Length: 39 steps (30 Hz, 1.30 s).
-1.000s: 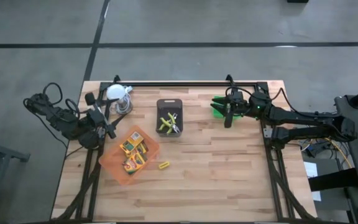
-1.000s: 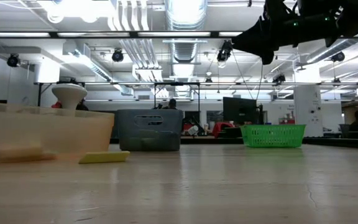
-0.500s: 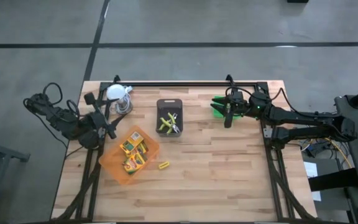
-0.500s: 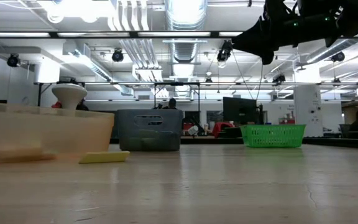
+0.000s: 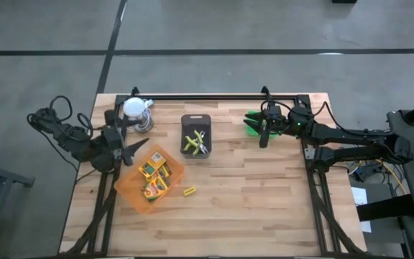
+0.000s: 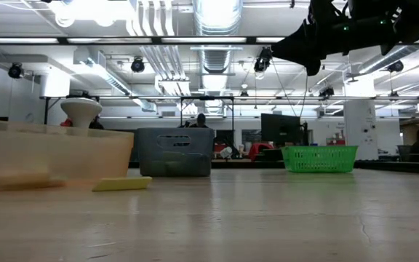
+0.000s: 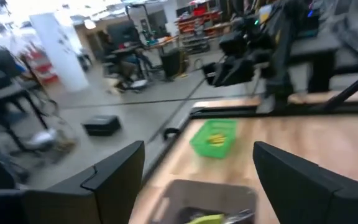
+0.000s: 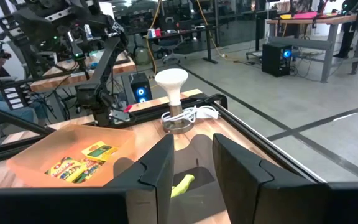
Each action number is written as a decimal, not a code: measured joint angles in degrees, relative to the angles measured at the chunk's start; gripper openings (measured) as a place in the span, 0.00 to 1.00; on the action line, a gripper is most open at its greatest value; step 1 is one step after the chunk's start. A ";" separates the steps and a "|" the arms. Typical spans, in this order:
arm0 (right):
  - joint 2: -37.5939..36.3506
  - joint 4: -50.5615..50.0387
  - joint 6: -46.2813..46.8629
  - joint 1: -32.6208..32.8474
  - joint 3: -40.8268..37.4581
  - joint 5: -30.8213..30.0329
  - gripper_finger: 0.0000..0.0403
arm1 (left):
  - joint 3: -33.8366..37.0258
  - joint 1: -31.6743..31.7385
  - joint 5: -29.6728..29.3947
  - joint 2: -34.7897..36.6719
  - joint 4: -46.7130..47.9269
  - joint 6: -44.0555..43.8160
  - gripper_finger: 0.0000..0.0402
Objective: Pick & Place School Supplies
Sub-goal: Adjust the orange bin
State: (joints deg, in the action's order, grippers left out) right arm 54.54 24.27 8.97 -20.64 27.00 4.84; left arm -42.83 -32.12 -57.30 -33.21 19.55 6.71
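Note:
Yellow-green crayon boxes [image 5: 154, 177] lie in the orange tray [image 5: 129, 193] at the table's left. Lime-handled pliers [image 5: 195, 141] lie in the black tray [image 5: 195, 119] at mid table. A short yellow stick [image 5: 189, 191] lies flat on the wood beside the orange tray. The green tray [image 5: 251, 121], far right of centre, holds something yellow [image 7: 215, 138]. My left gripper [image 5: 135, 150] hovers open at the orange tray's far left corner, nothing between its fingers [image 7: 114, 180]. My right gripper [image 5: 264, 140] hangs level high above the green tray, its fingers [image 8: 154, 180] a narrow gap apart and empty.
A white-topped lamp-like object [image 5: 135, 108] with a coiled cord stands at the far left corner, close behind my left arm. A black frame rail [image 5: 207, 96] runs along the far edge. Bare wood spans the near half and right of the table [image 5: 264, 201].
My left gripper has rolled about its own axis while staying in place, so both spread fingers now show from above. The supplies and trays have kept still.

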 joint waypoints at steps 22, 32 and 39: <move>0.04 0.00 0.00 -0.02 -0.01 0.11 0.27 | -2.86 0.00 -5.84 -18.47 -1.08 -26.11 0.76; 0.04 -0.09 -0.02 -0.04 -0.02 0.11 0.24 | -6.18 0.11 -7.12 -21.16 10.07 -33.14 0.76; 0.04 -0.07 0.00 0.00 -0.02 0.11 0.25 | -7.30 1.48 7.09 -17.99 23.33 -36.54 0.76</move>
State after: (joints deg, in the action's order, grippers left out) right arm 54.59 24.21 8.97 -20.64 26.98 4.95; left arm -50.13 -30.63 -50.20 -51.20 42.89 -29.83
